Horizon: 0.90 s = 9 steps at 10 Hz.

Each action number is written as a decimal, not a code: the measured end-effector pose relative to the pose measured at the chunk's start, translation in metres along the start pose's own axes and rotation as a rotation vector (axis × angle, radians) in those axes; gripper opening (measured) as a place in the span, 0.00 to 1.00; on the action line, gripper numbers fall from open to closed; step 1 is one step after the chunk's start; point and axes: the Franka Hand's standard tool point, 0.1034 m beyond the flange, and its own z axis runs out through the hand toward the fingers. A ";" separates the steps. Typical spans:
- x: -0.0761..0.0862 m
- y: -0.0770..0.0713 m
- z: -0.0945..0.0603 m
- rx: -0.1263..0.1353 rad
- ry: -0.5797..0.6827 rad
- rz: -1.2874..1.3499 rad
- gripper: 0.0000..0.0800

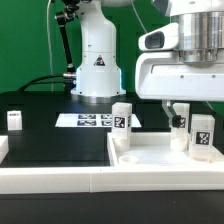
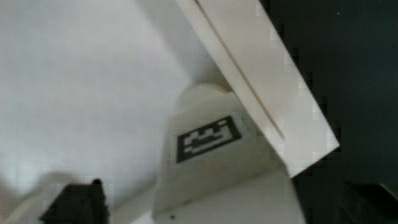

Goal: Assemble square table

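Presently, leg fitting: gripper (image 1: 178, 113), spread wide and empty, is held astride a leg (image 2: 205, 140) on the tabletop (image 1: 150, 158), by the desk (image 1: 50, 108) edge opposite the arm's base (image 1: 97, 70); closure is judged the next requirement.

1. Table surface (image 1: 50, 138): black and matte. It fills the exterior view from nine o'clock to the centre.
2. Marker board (image 1: 93, 120): thin, flat and white, with two rows of printed black-and-white tags. It lies flat on the black surface, just toward eight o'clock from the view's centre.
3. Rail (image 1: 55, 181): long and white, running along the surface's six o'clock edge.
4. Backdrop (image 1: 25, 45): plain green, behind the table from nine to eleven o'clock.
5. Cable (image 1: 40, 83): black, curving along the table's far edge at ten o'clock, below the backdrop.
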 end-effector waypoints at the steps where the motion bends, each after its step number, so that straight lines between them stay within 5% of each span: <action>1: -0.001 0.000 0.000 -0.009 0.004 -0.071 0.81; 7: 0.001 0.002 0.000 -0.027 0.010 -0.364 0.81; 9: 0.001 0.003 0.000 -0.027 0.010 -0.350 0.74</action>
